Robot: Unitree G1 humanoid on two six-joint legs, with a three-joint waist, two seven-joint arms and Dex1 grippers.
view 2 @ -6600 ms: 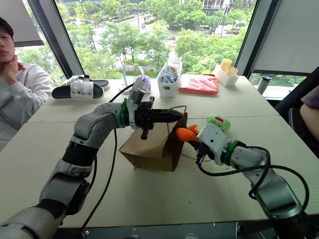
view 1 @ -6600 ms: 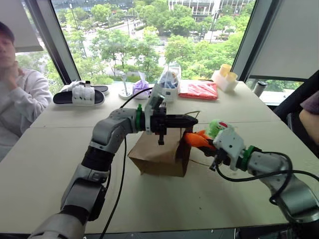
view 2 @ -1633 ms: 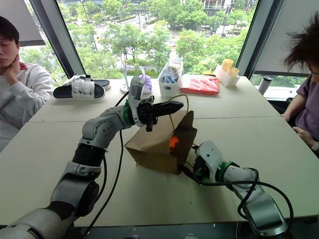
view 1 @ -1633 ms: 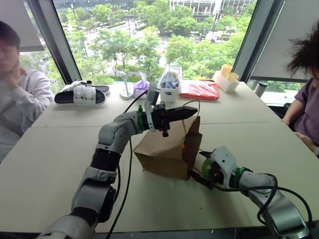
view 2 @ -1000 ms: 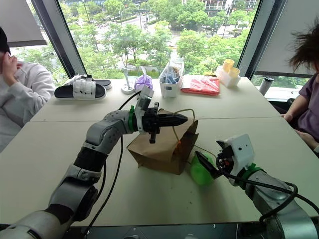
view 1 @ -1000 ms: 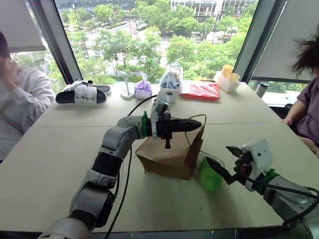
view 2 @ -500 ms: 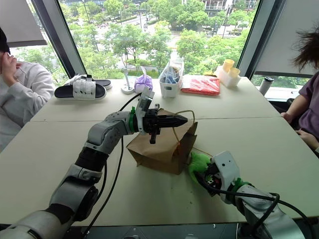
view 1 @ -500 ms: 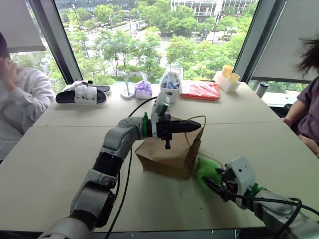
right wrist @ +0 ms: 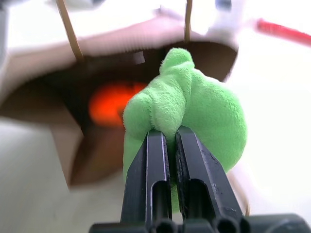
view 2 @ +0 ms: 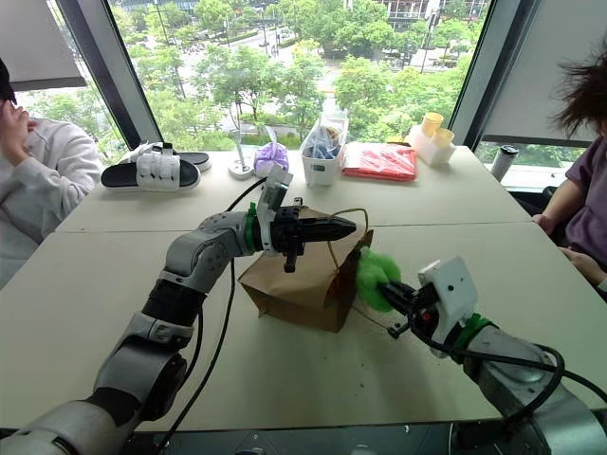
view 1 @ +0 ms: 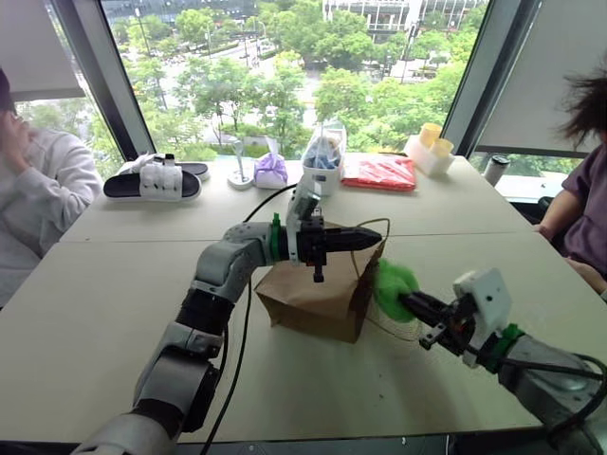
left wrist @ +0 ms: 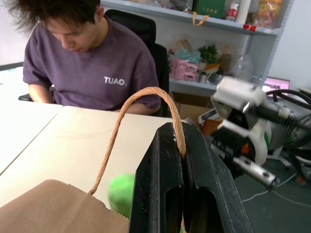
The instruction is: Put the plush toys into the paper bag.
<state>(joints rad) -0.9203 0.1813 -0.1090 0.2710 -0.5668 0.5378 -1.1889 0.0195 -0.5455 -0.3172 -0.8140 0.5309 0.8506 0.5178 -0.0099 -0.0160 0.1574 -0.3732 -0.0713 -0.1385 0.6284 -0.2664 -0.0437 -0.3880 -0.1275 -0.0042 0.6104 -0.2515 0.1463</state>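
- Your right gripper [right wrist: 163,138] pinches the green plush toy [right wrist: 194,111], just short of the paper bag [view 1: 313,294] mouth.
- Your left gripper [left wrist: 181,160] is clamped on the cord handle [left wrist: 141,97]; keep the mouth open.
- Push in beside the orange plush toy [right wrist: 112,102], then release.

Fuzzy green plush toy [right wrist: 204,116], matt brown paper bag [view 1: 313,294], twisted-cord handle [left wrist: 146,97]

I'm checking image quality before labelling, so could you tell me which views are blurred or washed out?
Right wrist view: the green plush toy is sharp, the paper bag behind it soft, the tabletop blown out white. Left wrist view: the handle is crisp. Left eye view: bright windows, and the toy in the right hand looks motion-smeared.
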